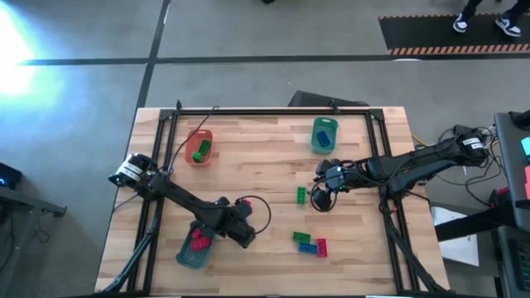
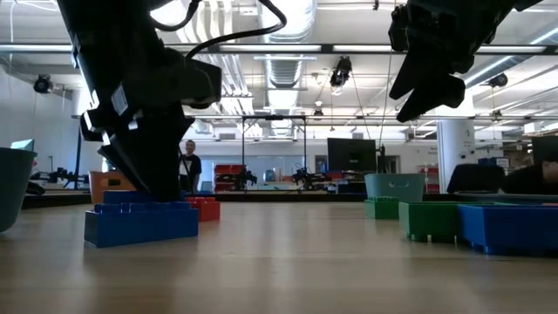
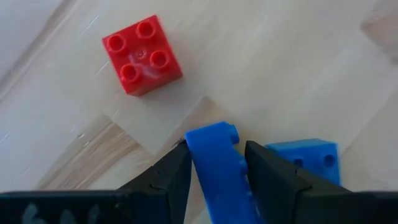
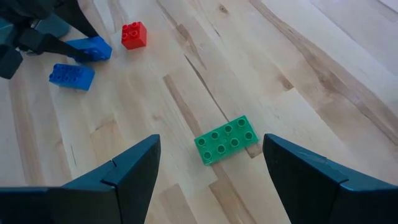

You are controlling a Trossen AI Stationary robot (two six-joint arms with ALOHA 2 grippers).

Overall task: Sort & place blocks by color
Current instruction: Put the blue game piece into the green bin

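My left gripper [image 3: 214,152] [image 1: 245,233] is low over the table's near left part, shut on a blue block [image 3: 217,168]. A second blue block [image 3: 305,158] lies right beside it, and a red square block [image 3: 142,55] rests on the wood a little farther off. My right gripper [image 4: 211,149] [image 1: 319,197] hangs open above the table's middle right, raised clear in the low view [image 2: 427,78]. A green oblong block [image 4: 227,140] lies flat on the wood below its fingers. A green, a blue and a red block [image 1: 308,242] lie together near the near edge. My left gripper pinches the blue block by its two long sides [image 3: 200,163], one dark finger [image 3: 168,177] on each side. The fingers come from above, slanting down. The block sits tilted in the hold with its smooth end [image 3: 227,130] sticking out past the fingertips. Whether it is clear of the table I cannot tell.
A teal tray [image 1: 184,257] holding red blocks sits near the table's near left corner, just beside my left gripper. An orange-red tray [image 1: 190,156] with green blocks and a green tray [image 1: 324,122] with a blue block stand toward the far edge. Bare wood lies between them.
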